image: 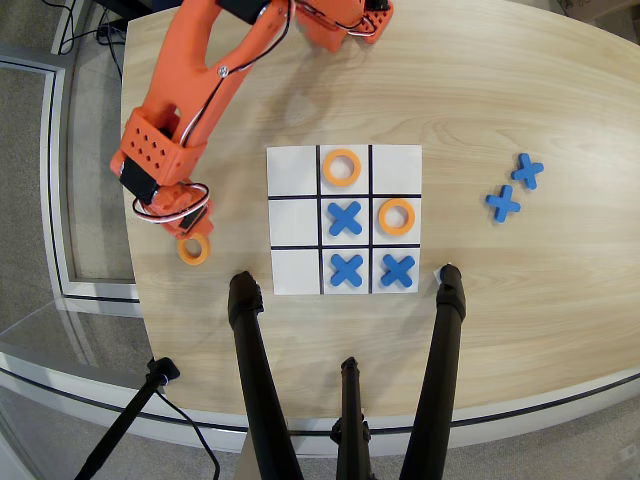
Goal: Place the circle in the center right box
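The white three-by-three board lies mid-table in the overhead view. Its middle-row right cell holds an orange ring. Its middle-row left cell is bare. Another ring sits in the top centre cell. Blue crosses fill the centre, bottom centre and bottom right cells. A third orange ring lies off the board to the left. My gripper points down right at this ring's upper edge and partly covers it. I cannot tell how the jaws stand.
Two spare blue crosses lie right of the board. Black tripod legs cross the table's near edge below the board. The orange arm stretches from the top of the table down the left side.
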